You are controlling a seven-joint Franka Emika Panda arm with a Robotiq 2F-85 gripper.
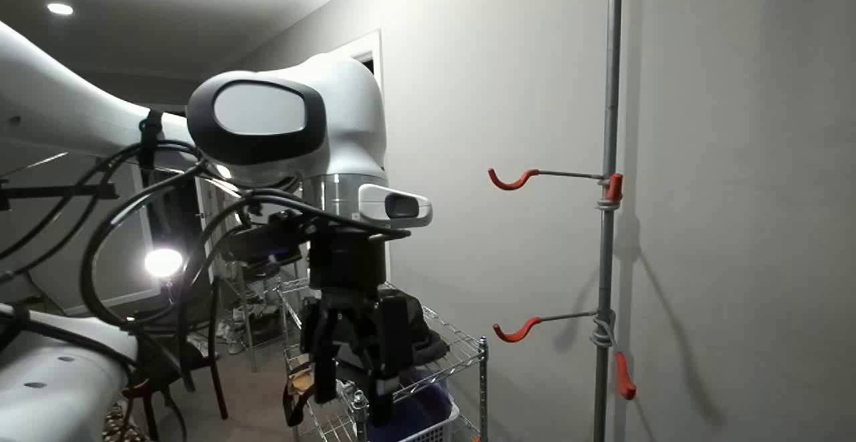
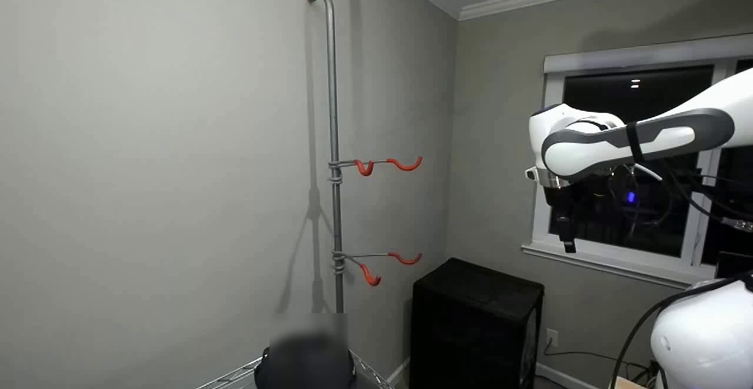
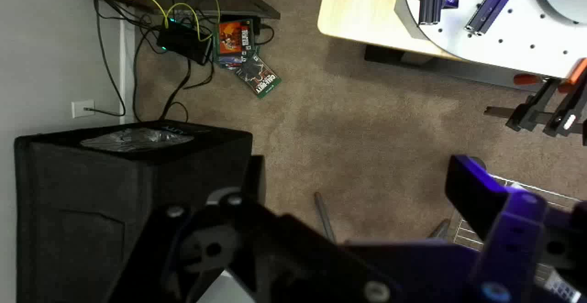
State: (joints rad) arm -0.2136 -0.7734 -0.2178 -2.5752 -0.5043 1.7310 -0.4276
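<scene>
Your gripper (image 3: 359, 179) hangs in mid-air, pointing down, its fingers (image 3: 467, 197) spread well apart with carpet (image 3: 376, 124) showing through the gap; you are gripping nothing, and no contact can be seen. In an exterior view it sits at the right, by the window (image 2: 600, 89), well apart from the grey pole (image 2: 334, 112) and its red hooks (image 2: 406, 167). The things nearest to you seem to be two, both below: the black-covered box (image 3: 82, 248), at the left of the wrist view, and the wire shelf (image 1: 483, 388), at that view's lower right; which of them is nearer, you cannot tell from here. An exterior view puts the shelf on the far side of your gripper, with a dark bundle (image 1: 426, 338) on its top level and a basket (image 1: 435, 434) lower down. By my reading, you are in a free positioning step, with no grasp made. The next move calls for settling your line first: check height and depth against both exterior views, since seeming to overlap the shelf is no proof of being close. Travel slowly, fingers parted, and give the outstretched hooks a wide berth, as they could snag you.
</scene>
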